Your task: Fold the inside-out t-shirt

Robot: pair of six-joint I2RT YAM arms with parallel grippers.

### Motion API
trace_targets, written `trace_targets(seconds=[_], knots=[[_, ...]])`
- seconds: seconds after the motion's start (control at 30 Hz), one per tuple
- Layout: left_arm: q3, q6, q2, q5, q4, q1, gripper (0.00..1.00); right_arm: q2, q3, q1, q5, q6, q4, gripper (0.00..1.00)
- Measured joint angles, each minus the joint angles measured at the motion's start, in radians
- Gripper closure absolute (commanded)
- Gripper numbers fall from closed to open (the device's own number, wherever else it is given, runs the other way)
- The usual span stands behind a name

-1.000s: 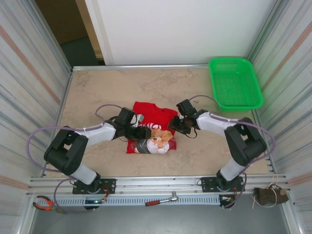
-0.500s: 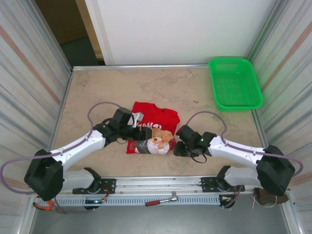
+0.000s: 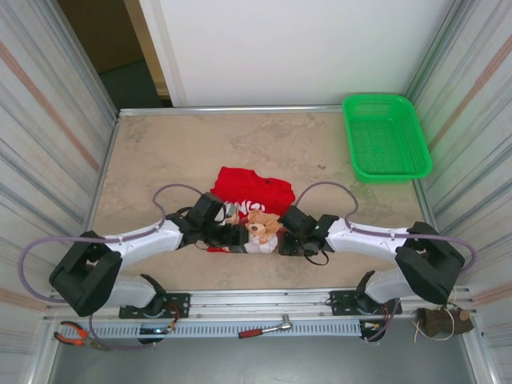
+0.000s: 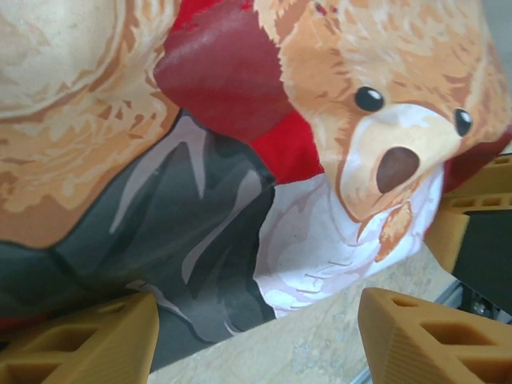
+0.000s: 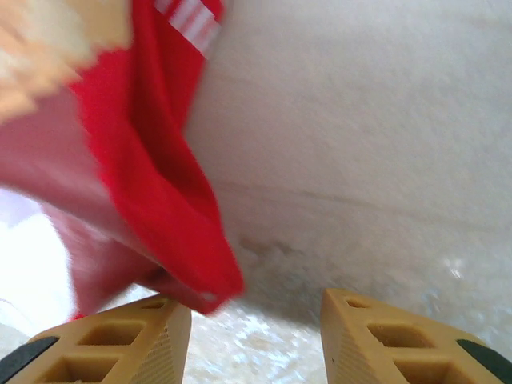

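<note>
a beige, marbled table [image 3: 160, 152] with a metal rim; striped panel walls [image 3: 48, 120] on both sides, a white panel [image 3: 296, 48] at the far end; a green mesh basket [image 3: 386, 136] sits in the far right corner; well nearer than the basket, along the front edge, a metal rail [image 3: 264, 304] carries pliers [image 3: 76, 334] and a wrench [image 3: 268, 329].

the shirt [image 3: 252, 196] lies left of the basket and nearer, well apart from it, about mid-table; it is bright red, bunched into a rough rectangle, with small white lettering on the side toward the basket; on its near part a printed bear [image 3: 260, 228] shows, tan fur, black eyes, brown nose, over dark grey and white patches; in the right wrist view a folded red hem hangs down to the table.

the left gripper [image 3: 236, 234] is at the shirt's near edge, left of the middle, its jaws apart; in the left wrist view the left gripper [image 4: 260, 320] has bare table between its fingers and the print just beyond.

the right gripper [image 3: 282, 240] is at the shirt's near corner on the basket side, jaws apart; in its own view the right gripper [image 5: 254, 312] has bare table between its fingers, the hem just by one finger.
</note>
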State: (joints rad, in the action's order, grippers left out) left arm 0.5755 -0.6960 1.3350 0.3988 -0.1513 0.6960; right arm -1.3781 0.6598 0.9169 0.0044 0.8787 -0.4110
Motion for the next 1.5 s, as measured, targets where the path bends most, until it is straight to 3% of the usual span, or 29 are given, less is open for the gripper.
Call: trace_targets(seconds=[0.1,0.2,0.37,0.67,0.77,0.8,1.17,1.27,1.33,1.43,1.5], knots=[[0.000,0.003,0.023,-0.003,0.014,-0.003,0.33,-0.027,0.030,-0.001,0.003,-0.012,0.023,0.58],[0.000,0.005,0.035,-0.003,0.025,-0.016,0.33,-0.052,0.040,-0.008,0.002,-0.027,0.045,0.67],[0.000,0.019,0.050,-0.003,0.037,-0.056,0.33,-0.071,0.040,-0.042,-0.001,-0.056,0.058,1.00],[0.000,0.035,0.080,0.013,0.080,-0.107,0.33,0.033,0.040,-0.100,-0.024,-0.130,0.005,1.00],[-0.003,0.037,0.081,0.019,0.088,-0.108,0.33,0.097,0.031,-0.101,-0.043,-0.141,0.000,0.60],[-0.003,0.037,0.081,0.019,0.090,-0.108,0.33,0.110,0.023,-0.101,-0.055,-0.150,0.008,0.55],[-0.003,0.037,0.096,0.031,0.110,-0.114,0.34,0.003,-0.030,-0.108,-0.105,-0.187,0.217,0.52],[-0.003,0.037,0.098,0.032,0.118,-0.114,0.34,-0.048,-0.030,-0.113,-0.111,-0.199,0.268,0.58],[-0.003,0.037,0.102,0.032,0.127,-0.114,0.34,-0.081,-0.030,-0.115,-0.114,-0.209,0.298,0.71],[-0.003,0.037,0.104,0.035,0.129,-0.114,0.34,-0.109,-0.030,-0.119,-0.130,-0.214,0.329,0.99],[-0.003,0.037,0.105,0.036,0.130,-0.114,0.34,-0.105,-0.030,-0.119,-0.138,-0.219,0.333,1.00]])
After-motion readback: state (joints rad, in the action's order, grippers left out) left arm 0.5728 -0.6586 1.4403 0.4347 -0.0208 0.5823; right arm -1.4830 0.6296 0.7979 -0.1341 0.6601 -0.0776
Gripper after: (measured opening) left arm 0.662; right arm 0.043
